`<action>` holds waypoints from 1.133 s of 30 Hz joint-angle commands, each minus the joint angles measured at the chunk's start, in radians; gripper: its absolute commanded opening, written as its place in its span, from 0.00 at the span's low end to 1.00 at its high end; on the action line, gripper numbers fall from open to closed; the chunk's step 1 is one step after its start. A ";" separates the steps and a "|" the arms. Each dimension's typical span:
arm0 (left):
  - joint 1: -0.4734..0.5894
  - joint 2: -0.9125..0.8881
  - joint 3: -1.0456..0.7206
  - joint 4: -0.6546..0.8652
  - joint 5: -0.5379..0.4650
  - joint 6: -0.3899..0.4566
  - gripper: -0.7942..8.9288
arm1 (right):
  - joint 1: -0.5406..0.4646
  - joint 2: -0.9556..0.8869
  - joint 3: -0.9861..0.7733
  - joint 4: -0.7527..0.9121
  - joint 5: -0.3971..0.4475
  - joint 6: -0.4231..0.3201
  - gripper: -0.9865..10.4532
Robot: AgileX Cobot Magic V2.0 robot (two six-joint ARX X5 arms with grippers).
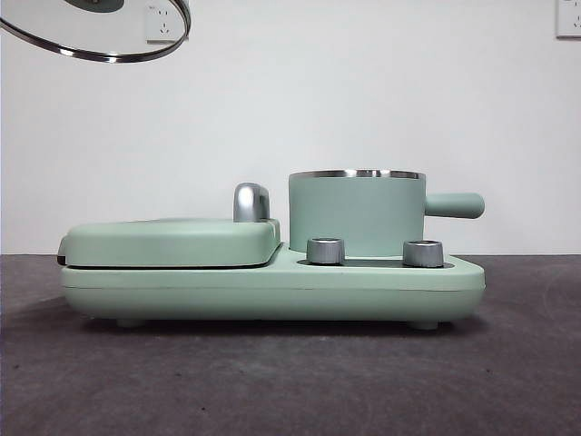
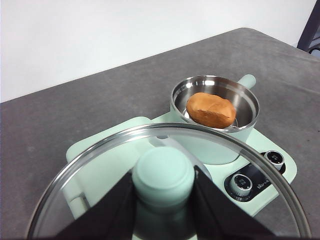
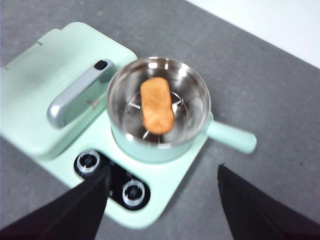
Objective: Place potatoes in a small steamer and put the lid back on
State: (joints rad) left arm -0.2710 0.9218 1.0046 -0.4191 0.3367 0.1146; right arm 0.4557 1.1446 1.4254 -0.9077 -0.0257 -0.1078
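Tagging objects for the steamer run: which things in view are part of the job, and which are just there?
Job:
- potato, already in the steamer
- small steamer, open
- lid, held aloft by its knob in the left gripper
- right gripper, open and empty above the steamer

Just there:
- grill cover with chrome handle
- two dials

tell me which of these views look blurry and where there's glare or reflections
Right wrist view: soft throughout, as if motion-blurred; bright highlights on the small steamer steel around the potato. Left wrist view: sharp at the pot, while the lid pinched at its knob by the left tool looks softer. Front view: sharp, with thin glints along the lid's rim and the pot's steel rim.
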 commanded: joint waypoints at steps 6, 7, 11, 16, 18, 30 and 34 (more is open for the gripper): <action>-0.022 -0.003 0.017 0.054 0.005 -0.004 0.10 | 0.006 -0.294 -0.220 0.042 0.011 0.061 0.38; -0.026 -0.002 0.017 0.054 0.005 -0.003 0.10 | 0.006 -0.324 -0.242 0.042 0.012 0.071 0.38; -0.046 0.007 0.017 0.056 0.043 -0.003 0.10 | 0.006 -0.443 -0.336 0.035 0.011 0.108 0.38; -0.089 0.045 0.017 0.106 0.072 -0.004 0.10 | 0.006 -0.536 -0.405 0.012 0.011 0.156 0.38; -0.111 0.075 0.017 0.157 0.072 -0.004 0.10 | 0.006 -0.556 -0.417 0.001 0.010 0.169 0.38; -0.223 0.361 0.056 0.481 0.072 -0.004 0.10 | 0.006 -0.565 -0.419 -0.017 0.007 0.172 0.38; -0.246 0.475 0.137 0.481 0.072 0.002 0.10 | 0.006 -0.565 -0.419 -0.017 0.008 0.172 0.38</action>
State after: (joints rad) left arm -0.5091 1.3842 1.0939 0.0254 0.4000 0.1146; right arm 0.4564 0.5762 1.0031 -0.9314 -0.0189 0.0532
